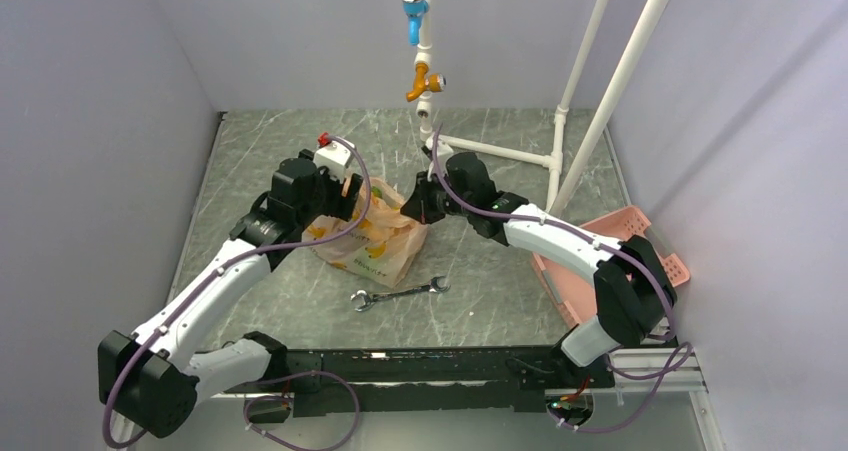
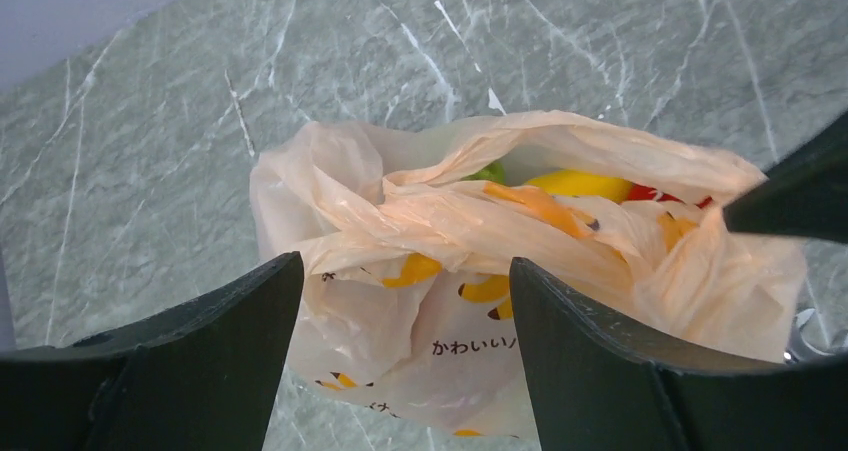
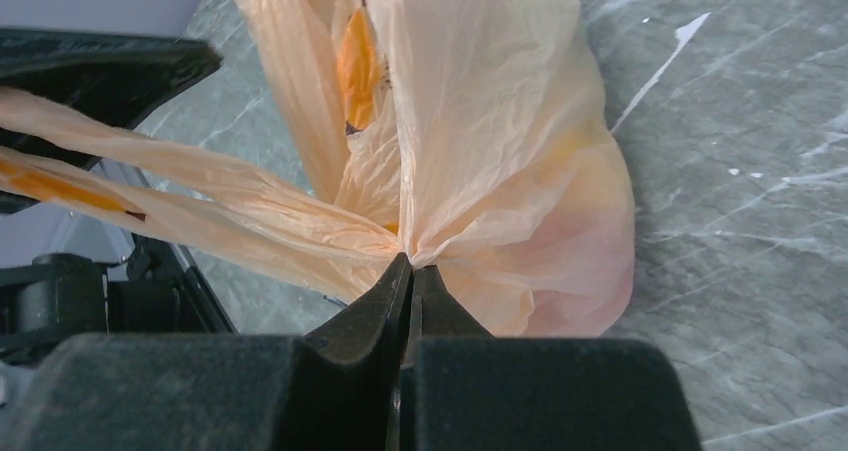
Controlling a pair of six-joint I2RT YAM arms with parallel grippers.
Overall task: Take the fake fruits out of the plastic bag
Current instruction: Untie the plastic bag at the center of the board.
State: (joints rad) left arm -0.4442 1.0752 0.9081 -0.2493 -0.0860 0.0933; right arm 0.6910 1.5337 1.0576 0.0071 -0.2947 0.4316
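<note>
Thin, crinkly, translucent peach bag [image 1: 375,243] with yellow-orange spots and dark print, slumped on the grey veined tabletop [image 1: 480,271] at centre of the top view. Mouth gaping in the left wrist view, with glossy fruits [image 2: 580,183] inside: yellow, a sliver of green, some red. Low in that frame, left fingers [image 2: 405,271] spread wide either side of the bag's near wall, not gripping. Bottom centre of the other wrist view, right fingers [image 3: 410,271] pressed together on a gathered fold of film, pleats fanning from the pinch.
</note>
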